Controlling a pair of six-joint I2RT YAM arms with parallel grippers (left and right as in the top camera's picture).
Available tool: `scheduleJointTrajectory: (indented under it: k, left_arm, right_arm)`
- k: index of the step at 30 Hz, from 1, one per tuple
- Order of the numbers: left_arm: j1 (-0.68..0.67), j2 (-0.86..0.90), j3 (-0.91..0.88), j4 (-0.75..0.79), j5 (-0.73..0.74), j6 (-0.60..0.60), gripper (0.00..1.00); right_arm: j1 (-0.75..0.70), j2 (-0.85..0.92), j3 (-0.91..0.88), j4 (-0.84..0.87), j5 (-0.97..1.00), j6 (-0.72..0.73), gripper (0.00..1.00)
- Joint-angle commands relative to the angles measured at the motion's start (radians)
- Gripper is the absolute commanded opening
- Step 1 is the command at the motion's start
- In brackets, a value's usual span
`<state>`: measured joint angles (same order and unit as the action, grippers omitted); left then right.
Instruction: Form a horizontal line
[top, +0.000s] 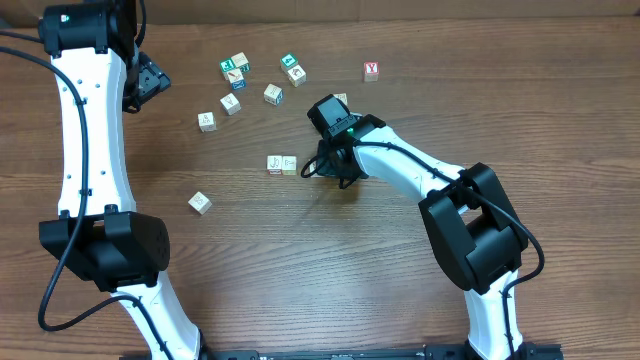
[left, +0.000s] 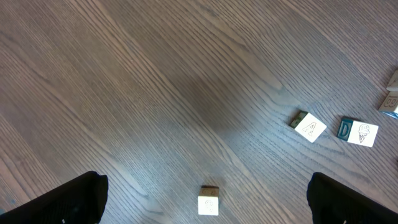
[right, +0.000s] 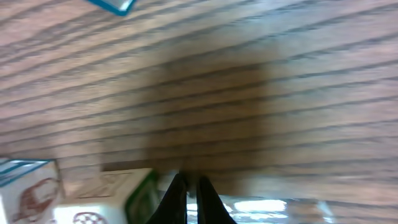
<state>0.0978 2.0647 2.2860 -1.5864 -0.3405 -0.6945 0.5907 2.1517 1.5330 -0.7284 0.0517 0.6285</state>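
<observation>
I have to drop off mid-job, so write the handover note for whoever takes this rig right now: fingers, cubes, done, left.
Left gripper: open, empty, at the far left of the table.
Right gripper: fingers shut on nothing, low beside the right end of the row.
Row: two pale cubes touching side by side, mid-table.
Done: two cubes lined up.
Left: probably two more. One loose cube lies nearer the robot, many loose cubes beyond the row.
</observation>
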Motion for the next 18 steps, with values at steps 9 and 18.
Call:
scheduleJointTrajectory:
  k: [9, 18]
  left_arm:
    - [-0.006, -0.008, 0.013, -0.002, -0.002, 0.022, 1.0]
    - [-0.006, -0.008, 0.013, -0.002, -0.002, 0.022, 1.0]
  right_arm:
    - [0.01, 0.005, -0.012, 0.027, -0.055, 0.005, 0.04]
    - [0.01, 0.005, -0.023, 0.055, -0.058, 0.056, 0.04]
